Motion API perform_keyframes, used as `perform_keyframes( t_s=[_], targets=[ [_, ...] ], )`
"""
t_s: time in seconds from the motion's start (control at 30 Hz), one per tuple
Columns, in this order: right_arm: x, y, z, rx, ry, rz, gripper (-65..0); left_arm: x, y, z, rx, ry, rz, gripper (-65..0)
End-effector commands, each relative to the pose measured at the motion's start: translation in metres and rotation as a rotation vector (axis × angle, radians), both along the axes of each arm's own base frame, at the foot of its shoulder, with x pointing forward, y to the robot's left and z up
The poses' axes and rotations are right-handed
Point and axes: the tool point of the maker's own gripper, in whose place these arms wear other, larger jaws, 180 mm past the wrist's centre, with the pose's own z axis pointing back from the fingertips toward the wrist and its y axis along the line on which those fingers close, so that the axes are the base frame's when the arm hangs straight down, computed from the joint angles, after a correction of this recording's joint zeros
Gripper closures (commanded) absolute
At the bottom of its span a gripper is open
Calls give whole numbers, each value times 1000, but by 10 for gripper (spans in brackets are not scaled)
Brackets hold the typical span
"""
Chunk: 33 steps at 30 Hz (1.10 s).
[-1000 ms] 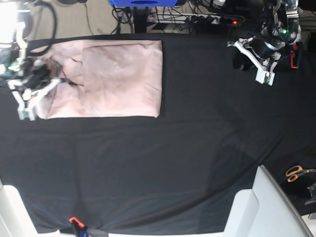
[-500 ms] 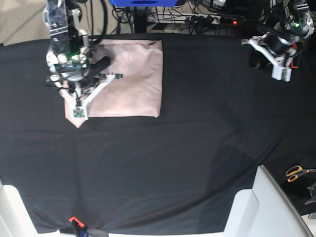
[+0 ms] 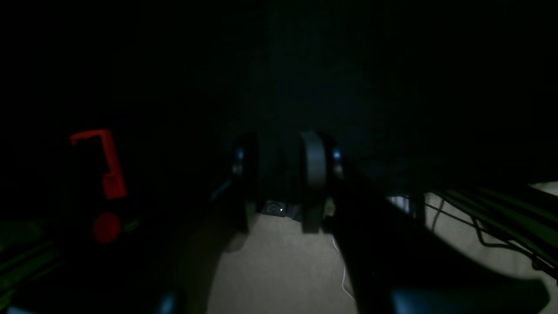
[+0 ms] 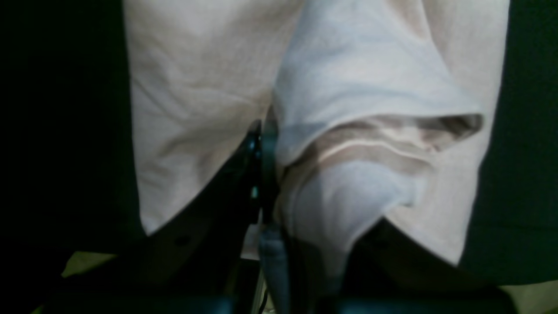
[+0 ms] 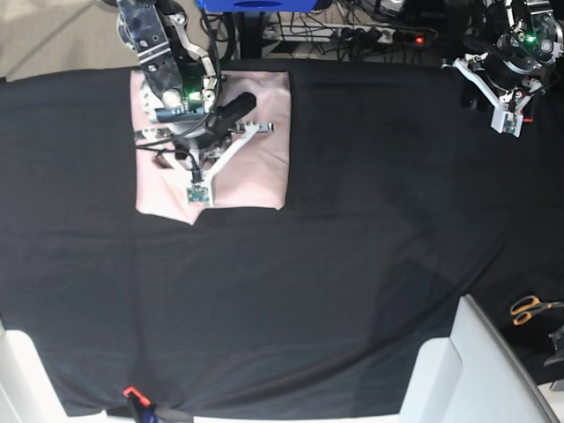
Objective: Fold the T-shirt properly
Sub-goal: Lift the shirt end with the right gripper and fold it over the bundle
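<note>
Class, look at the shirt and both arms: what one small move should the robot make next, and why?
Probably the right pincer should carry its pinched fold a little further across and lay it flat. In the right wrist view it is shut on a raised, sagging flap of the T-shirt, not yet lying flat. The left pincer is at the far table edge, holding nothing.

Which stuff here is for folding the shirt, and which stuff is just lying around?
For the job:
- T-shirt, pale pink, partly folded
- right gripper, shut on a bunched fold of the shirt
- left gripper, away at the table's far corner, holding nothing

Just lying around:
- scissors, orange handles, off the table's edge
- black table cover
- power strip and cables behind the table
</note>
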Motion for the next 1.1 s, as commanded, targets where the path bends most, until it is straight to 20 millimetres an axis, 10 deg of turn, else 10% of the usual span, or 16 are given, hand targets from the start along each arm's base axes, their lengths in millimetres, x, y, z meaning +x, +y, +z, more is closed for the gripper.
perform_keyframes(
  t_s=[0.0, 0.5, 0.77, 1.07],
  targets=[
    [7, 5, 7, 11, -32, 3, -2, 4, 4, 7, 12, -24, -5, -171],
    [12, 14, -3, 1, -32, -6, -15, 4, 2, 7, 10, -23, -8, -171],
    [7, 36, -3, 75, -5, 13, -336, 0, 8, 0, 6, -7, 15, -171],
    [-9, 75, -3, 91, 3, 146, -342, 0, 11, -1, 9, -8, 18, -171]
  ],
)
